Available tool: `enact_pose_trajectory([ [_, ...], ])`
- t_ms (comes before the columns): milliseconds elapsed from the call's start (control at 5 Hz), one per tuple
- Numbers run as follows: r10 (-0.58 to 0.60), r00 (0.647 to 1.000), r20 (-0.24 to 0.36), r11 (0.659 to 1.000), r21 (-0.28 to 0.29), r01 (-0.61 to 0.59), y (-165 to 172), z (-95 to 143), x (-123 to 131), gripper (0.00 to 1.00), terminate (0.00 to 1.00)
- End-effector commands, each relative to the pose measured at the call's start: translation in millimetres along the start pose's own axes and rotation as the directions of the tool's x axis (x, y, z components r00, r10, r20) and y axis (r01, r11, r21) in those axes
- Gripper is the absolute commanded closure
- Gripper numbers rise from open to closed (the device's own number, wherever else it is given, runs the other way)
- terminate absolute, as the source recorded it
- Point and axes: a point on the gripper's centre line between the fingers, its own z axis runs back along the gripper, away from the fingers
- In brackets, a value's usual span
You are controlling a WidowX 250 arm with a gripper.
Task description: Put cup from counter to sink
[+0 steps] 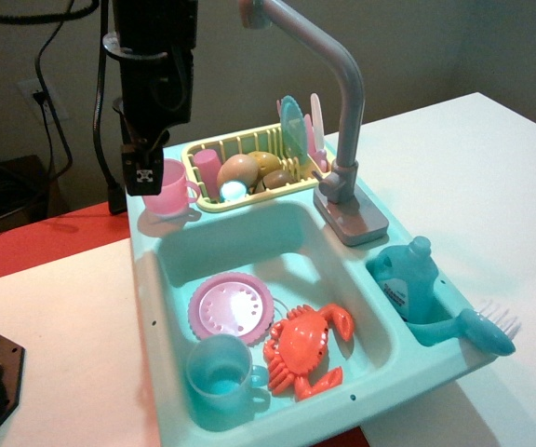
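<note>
One raised front view looks down, close, onto the sink.

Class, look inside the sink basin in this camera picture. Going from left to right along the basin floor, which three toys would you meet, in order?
Light blue cup → pink ridged plate → orange crab.

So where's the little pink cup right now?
The pink cup sits on the teal counter at the sink's back-left corner, beside the yellow dish rack, with the black tool at its left rim.
</note>
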Motion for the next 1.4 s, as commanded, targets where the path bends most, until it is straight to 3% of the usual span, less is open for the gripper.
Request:
enact_pose_trajectory([
  [0,0.000,1.000,0.000,1.000,0.000,0.000,0,0,0,0.00,0.00],
  [600,0.082,0.996,-0.035,0.997,0.010,-0.082,43,-14,13,0.00,0.00],
  [1000,0.073,0.995,-0.073,0.997,0.001,-0.073,40,-32,7,0.00,0.00],
  [1200,0.073,0.996,-0.057,0.997,0.010,-0.073,37,-36,4,0.00,0.00],
])
